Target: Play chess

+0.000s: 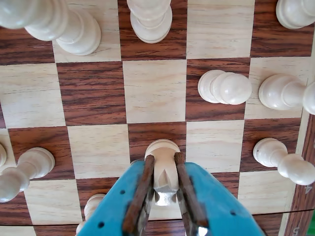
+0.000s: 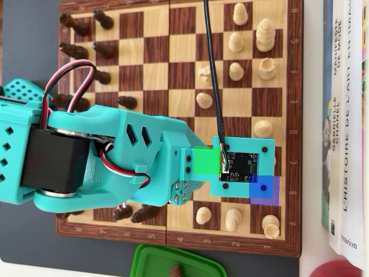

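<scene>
Wrist view: the turquoise gripper [image 1: 165, 169] enters from the bottom centre of the frame, and its two brown-padded fingers [image 1: 142, 189] are seen closed on a white chess piece [image 1: 163, 164]. The piece is gripped on both flanks; its round base rests on a dark square at the lower centre of the chessboard [image 1: 155, 91]. Further white pieces are distributed around it: a white pawn [image 1: 225, 87] lies right of centre on a dark square, another pawn [image 1: 285, 92] is seen at the right edge, a third [image 1: 283, 160] at the lower right, one [image 1: 24, 172] at the left edge, and two taller pieces [image 1: 150, 19] along the top of the frame.

Overhead view: the wooden chessboard [image 2: 173, 57] fills most of the frame, with dark pieces [image 2: 104, 20] ranged along its left side and white pieces [image 2: 265, 34] along its right. The turquoise arm [image 2: 104, 161] extends from the left edge across the lower half of the board, a camera board [image 2: 242, 164] being mounted at its tip in the lower right; the gripper and the held piece are hidden beneath it. Books [image 2: 343, 115] are stacked at the right edge, and a green lid [image 2: 173, 262] is visible at the bottom edge.
</scene>
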Controlling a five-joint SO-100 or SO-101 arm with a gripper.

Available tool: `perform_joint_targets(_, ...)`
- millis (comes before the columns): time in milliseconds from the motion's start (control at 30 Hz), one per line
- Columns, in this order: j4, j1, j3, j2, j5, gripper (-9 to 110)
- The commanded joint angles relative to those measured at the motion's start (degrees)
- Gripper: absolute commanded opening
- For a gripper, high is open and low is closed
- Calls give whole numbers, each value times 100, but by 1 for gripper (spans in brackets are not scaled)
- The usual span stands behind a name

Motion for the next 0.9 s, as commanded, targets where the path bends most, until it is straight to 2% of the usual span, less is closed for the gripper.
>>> perform_joint_targets(0, -44, 35, -220, 26, 0, 4)
perform_joint_targets(867, -44, 26, -229, 35, 18, 9)
